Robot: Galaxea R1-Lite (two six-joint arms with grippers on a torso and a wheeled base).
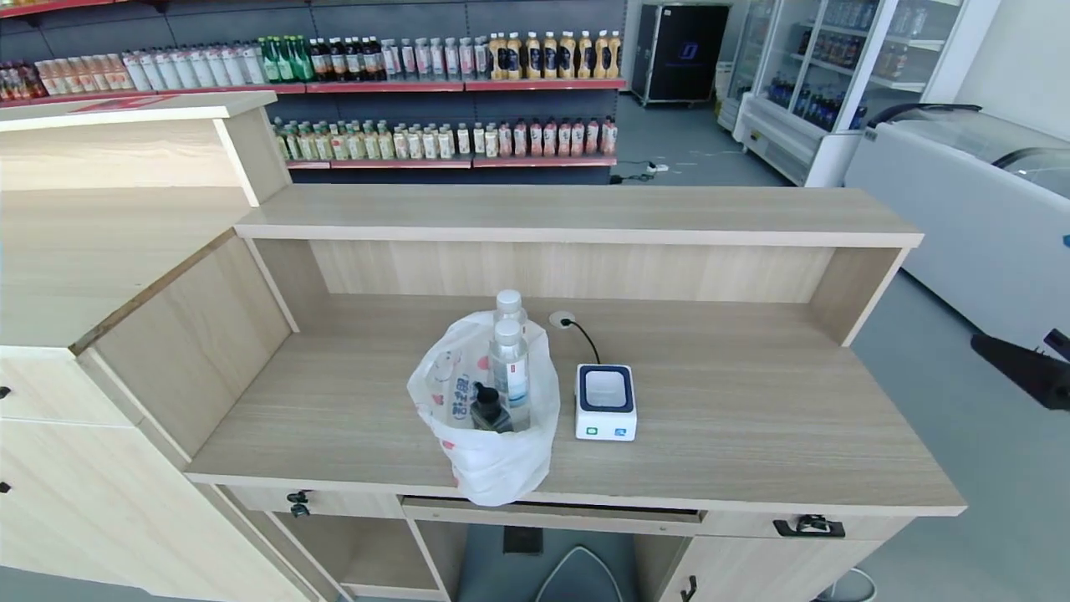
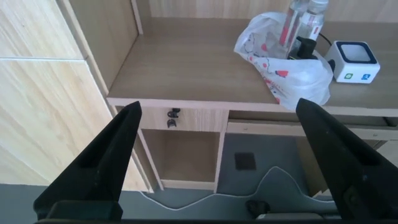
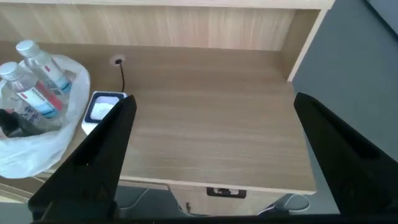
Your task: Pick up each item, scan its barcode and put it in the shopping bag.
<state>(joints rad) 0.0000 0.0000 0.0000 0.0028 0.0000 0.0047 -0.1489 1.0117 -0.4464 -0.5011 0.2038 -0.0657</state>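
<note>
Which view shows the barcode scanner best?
Head view: the scanner sits unobstructed, top window and cable visible, right of the shopping bag. Left wrist view shows the scanner far off; right wrist view has it partly behind the right tool's finger.

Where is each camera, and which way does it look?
Head view: on the head, looking forward and down at the counter; right arm at the edge.
Left wrist view: left arm, low off the counter's left front, facing it; open left gripper.
Right wrist view: right arm, off the counter's right, looking down on it; open right gripper.
All share the shopping bag and scanner.
</note>
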